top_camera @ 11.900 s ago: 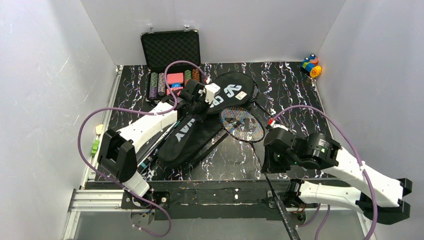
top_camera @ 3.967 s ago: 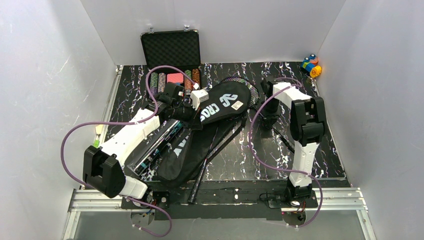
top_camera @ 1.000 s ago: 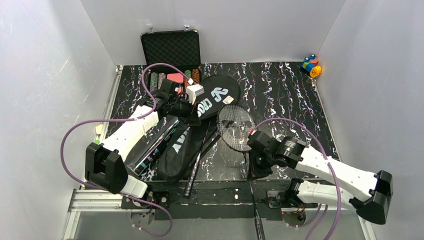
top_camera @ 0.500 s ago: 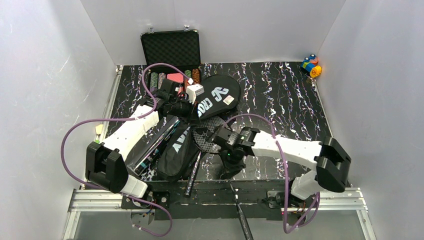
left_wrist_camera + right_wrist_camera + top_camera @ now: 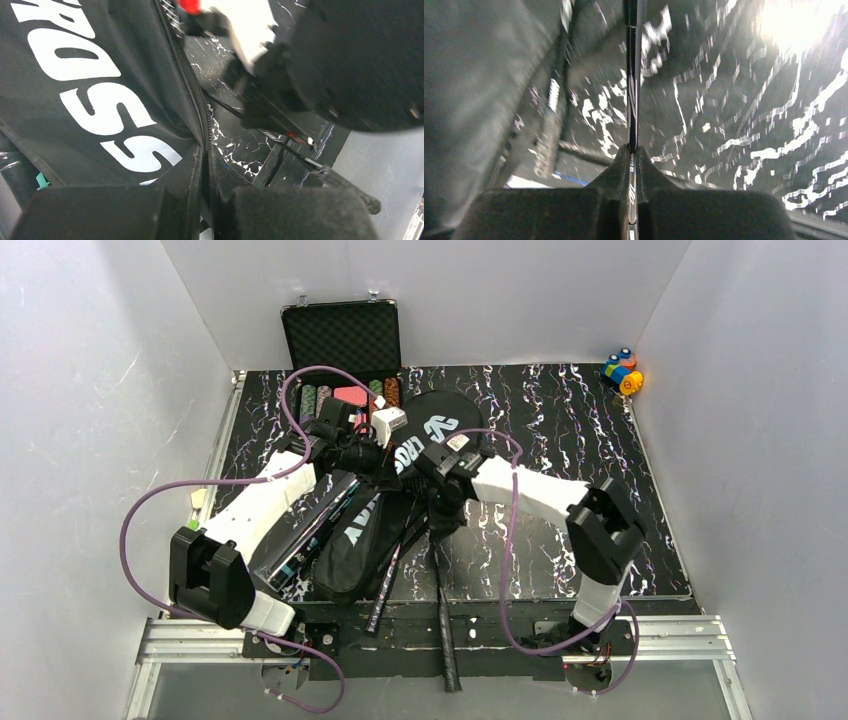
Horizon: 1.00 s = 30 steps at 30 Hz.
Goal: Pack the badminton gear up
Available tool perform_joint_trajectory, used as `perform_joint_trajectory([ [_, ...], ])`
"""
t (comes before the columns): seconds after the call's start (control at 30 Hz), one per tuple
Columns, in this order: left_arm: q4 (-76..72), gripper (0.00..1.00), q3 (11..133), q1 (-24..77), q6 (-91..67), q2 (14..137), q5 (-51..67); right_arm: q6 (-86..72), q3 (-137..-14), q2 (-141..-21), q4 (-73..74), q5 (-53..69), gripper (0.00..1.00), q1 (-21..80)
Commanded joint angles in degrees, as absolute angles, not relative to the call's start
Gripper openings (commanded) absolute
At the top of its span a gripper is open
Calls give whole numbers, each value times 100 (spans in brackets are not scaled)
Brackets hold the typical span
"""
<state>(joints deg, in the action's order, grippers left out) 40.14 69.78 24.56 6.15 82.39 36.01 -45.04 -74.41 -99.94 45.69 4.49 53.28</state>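
I judge the packing about half done. The left gripper (image 5: 378,458), pressed together on the zipper edge of the bag (image 5: 440,425) at upper centre, holds the mouth up. The right gripper (image 5: 441,508) pinches the shaft of a racket (image 5: 445,630). Its head is now hidden at the mouth, while half a second ago it lay outside, lower. A second racket (image 5: 385,590) sticks out below. The tube (image 5: 305,540) at left is not packed, and I see no shuttlecocks.

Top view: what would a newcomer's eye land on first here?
Mid-table lies a white-lettered black bag. The left fingers pinch its zipper edge, while the right fingers clamp a racket shaft beside it. An open case of poker chips stands at the back left.
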Motion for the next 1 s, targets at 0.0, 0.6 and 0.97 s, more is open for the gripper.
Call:
perform_joint_trajectory([
  [0.0,4076,0,6951,2479,695,7884,3886,-4334,-8494,-10578,4205,614,1,5065],
  [0.6,4316,0,6778,2487,938,8012,4113,-5091,-9194,-11167,3480,652,1,4632],
  [0.97,4447,0,7020,2869,1067,8505,4668,-5461,-7917,-9972,3177,-226,1,4474],
])
